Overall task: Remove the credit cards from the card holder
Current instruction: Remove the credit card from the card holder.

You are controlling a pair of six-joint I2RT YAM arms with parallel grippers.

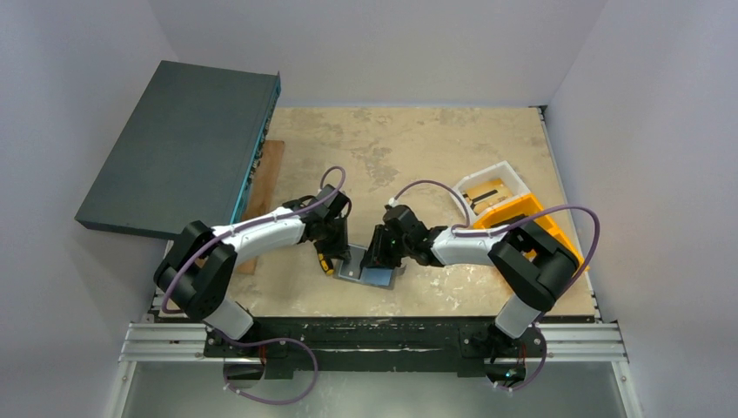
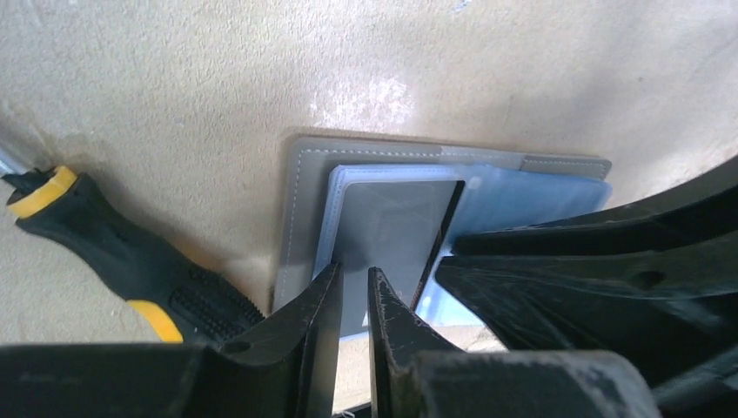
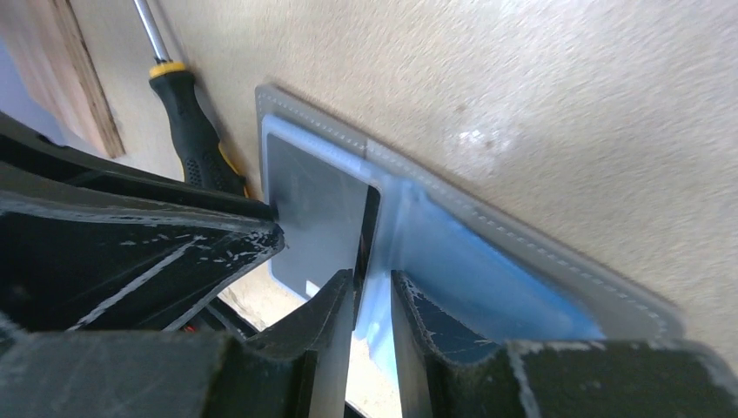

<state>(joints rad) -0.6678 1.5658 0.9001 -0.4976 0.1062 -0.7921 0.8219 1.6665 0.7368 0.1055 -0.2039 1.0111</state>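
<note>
Grey card holder (image 2: 300, 218) lies open on the desk (image 2: 174, 104) so its card (image 2: 392, 235) shows. The left fingers (image 2: 305, 340) and right fingers (image 3: 322, 331) are almost together there. I cannot tell if they pinch it.

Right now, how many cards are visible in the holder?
1: a grey card in the card holder half nearest the left hand. More may hide in the blue sleeves.

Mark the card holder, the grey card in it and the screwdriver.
card holder (image 2: 300, 218): left wrist view, left border of grey cover.
grey card (image 2: 392, 231): left wrist view, card face.
screwdriver (image 2: 113, 248): left wrist view, black handle.
</note>
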